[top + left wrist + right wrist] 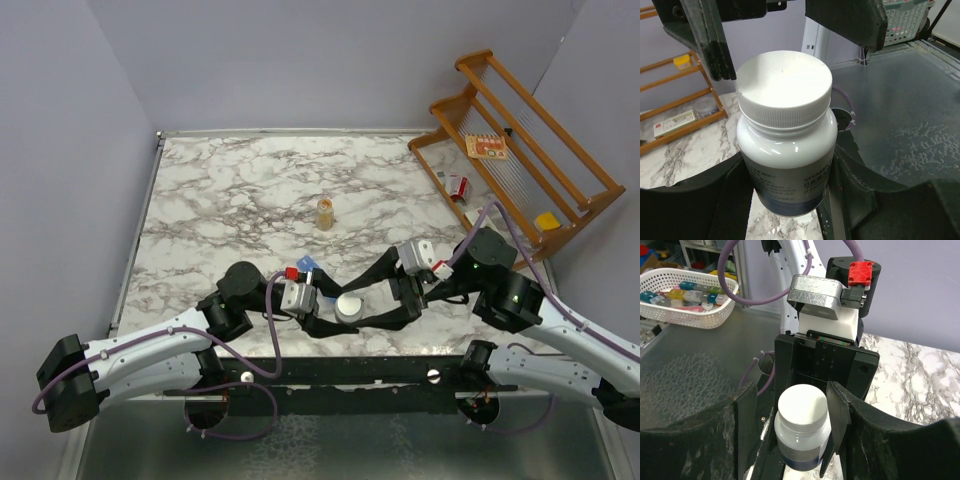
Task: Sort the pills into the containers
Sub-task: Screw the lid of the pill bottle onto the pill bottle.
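Print on the bottle (785,145) label too blurry to read, its base hidden between left gripper (787,192) fingers, blue piece (306,264) behind that wrist mostly covered, unidentifiable.

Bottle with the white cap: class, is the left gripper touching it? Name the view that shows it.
Touching. The left wrist view shows the bottle wedged in the left gripper, both fingers pressed against its body with no gap.

White-capped bottle (785,135) in left end effector (789,202)
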Robot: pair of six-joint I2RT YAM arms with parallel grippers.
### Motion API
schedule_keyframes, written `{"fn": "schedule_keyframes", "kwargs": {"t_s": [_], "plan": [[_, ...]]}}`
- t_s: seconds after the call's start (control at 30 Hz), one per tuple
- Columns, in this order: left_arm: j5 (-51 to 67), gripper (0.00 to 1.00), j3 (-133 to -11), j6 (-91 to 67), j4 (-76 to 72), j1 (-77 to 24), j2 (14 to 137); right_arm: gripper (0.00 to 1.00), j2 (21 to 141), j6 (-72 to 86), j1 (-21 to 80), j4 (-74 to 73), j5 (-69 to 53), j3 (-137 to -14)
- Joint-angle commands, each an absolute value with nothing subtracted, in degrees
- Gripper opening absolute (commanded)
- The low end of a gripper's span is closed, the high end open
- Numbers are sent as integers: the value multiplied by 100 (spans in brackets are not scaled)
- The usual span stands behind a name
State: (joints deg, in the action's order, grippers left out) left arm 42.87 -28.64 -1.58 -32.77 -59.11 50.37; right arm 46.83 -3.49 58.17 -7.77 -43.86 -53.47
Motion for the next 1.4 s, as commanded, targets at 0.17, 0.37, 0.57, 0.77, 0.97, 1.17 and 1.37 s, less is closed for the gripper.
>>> {"fn": "schedule_keyframes", "kwargs": {"t_s": [0.17,0.37,0.57,0.77,0.97,1.17,1.37], "plan": [[4558,0,-2892,-97,-3384,-5941,5034,60,4790,-286,5823,-537,-4509,-5276],[4513,0,-2878,-97,-3383,-5941,5031,63,4865,-316,5820,-534,-4485,-5274],[4460,0,-2873,-79,-3379,-5941,5022,59,4916,-324,5826,-563,-4487,-5283],[4375,0,-2852,-86,-3384,-5941,4970,56,4956,-347,5825,-587,-4513,-5299],[4253,0,-2838,-54,-3384,-5941,4926,51,4992,-381,5822,-644,-4530,-5326],[4067,0,-2841,-57,-3384,-5941,4912,38,4988,-397,5825,-684,-4505,-5319],[3500,0,-2821,-62,-3382,-5941,4749,31,4969,-462,5827,-781,-4448,-5311]]}}
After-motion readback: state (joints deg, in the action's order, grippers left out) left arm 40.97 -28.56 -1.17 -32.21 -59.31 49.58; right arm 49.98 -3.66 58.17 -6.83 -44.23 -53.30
